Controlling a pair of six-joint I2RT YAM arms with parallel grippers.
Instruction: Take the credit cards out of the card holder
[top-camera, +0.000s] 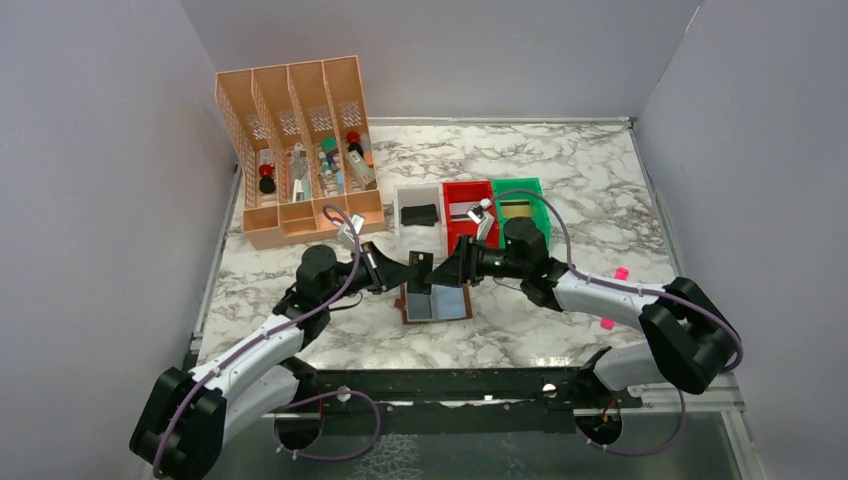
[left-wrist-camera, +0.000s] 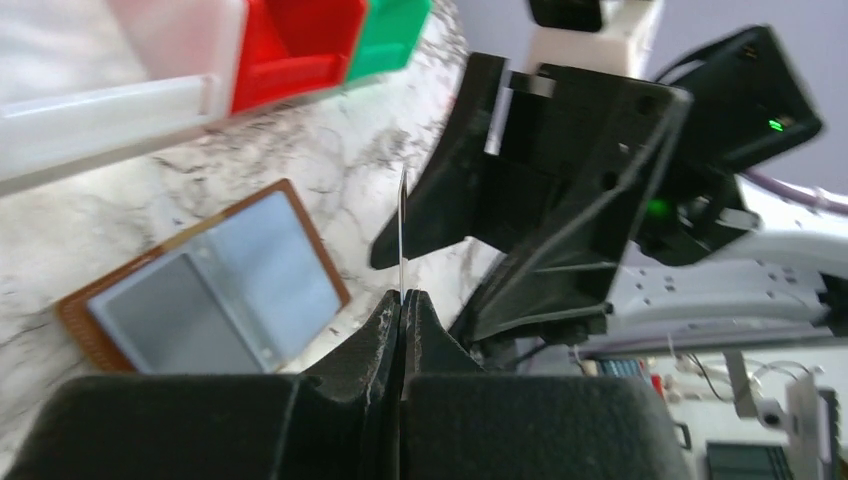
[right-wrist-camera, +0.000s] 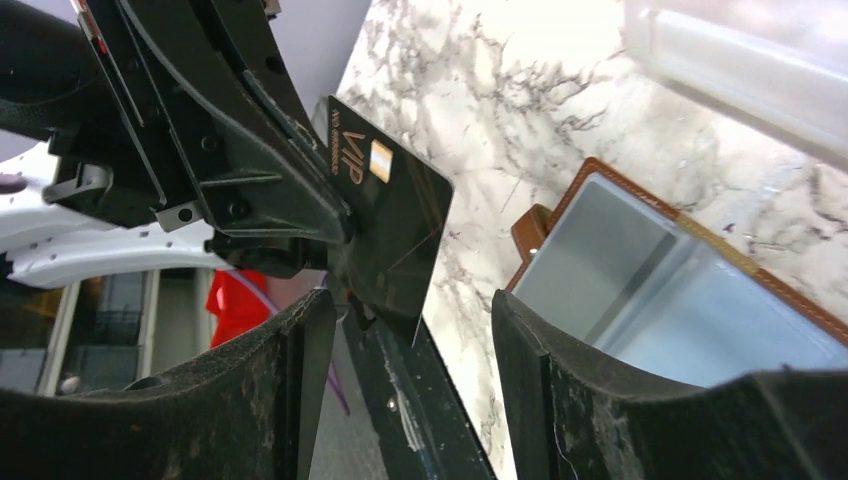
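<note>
The brown card holder (top-camera: 436, 303) lies open on the marble table, grey-blue sleeves up. It also shows in the left wrist view (left-wrist-camera: 215, 290) and the right wrist view (right-wrist-camera: 640, 280). My left gripper (top-camera: 416, 268) is shut on a dark credit card (right-wrist-camera: 385, 235) printed "VIP" with a gold chip, and holds it above the table beside the holder. That card shows edge-on in the left wrist view (left-wrist-camera: 402, 225). My right gripper (top-camera: 452, 272) is open, its jaws (right-wrist-camera: 410, 325) facing the card's free end without touching it.
White bin (top-camera: 400, 232) with a flat black thing inside, red bin (top-camera: 469, 190) and green bin (top-camera: 540, 205) stand just behind the grippers. An orange slotted organizer (top-camera: 300, 215) stands at the back left. Small pink bits (top-camera: 620, 272) lie at the right.
</note>
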